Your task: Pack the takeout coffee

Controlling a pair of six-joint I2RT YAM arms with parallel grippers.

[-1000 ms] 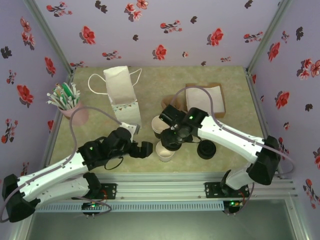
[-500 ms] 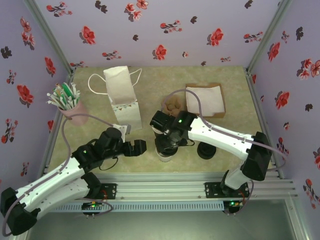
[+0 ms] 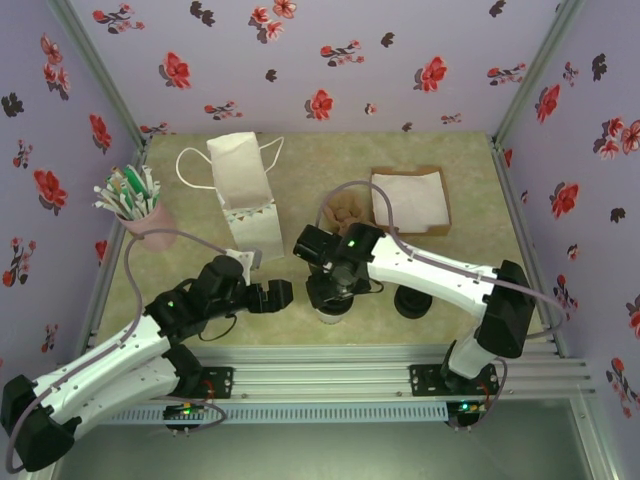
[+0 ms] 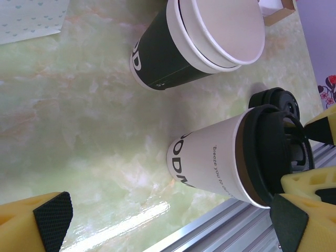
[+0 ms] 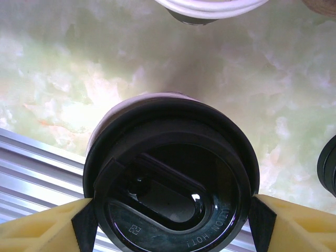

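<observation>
Near the bottom middle of the overhead view, close to the front rail, the coffee cup stands upright on the counter. It has a white wall and a black lid on top. The right tool sits directly over it, its two pads touching opposite edges of the lid, so it is pinching the lid by its rim. The left tool waits just to the left of the cup, spread wide and holding nothing.

A dark cup with no lid stands just behind, and a stack of lids sits to the right. The white paper bag is upright further back and to the left.

The lid looks tilted and off-centre, so the lidding step seems still under way and the carry to the bag has not begun. The next move probably calls for fitting the lid and pressing it down onto the cup, then a straight lift clear of the bare cup and a swing toward the bag. How far the bag's mouth gapes cannot be told, so the free left tool may need to steady it
</observation>
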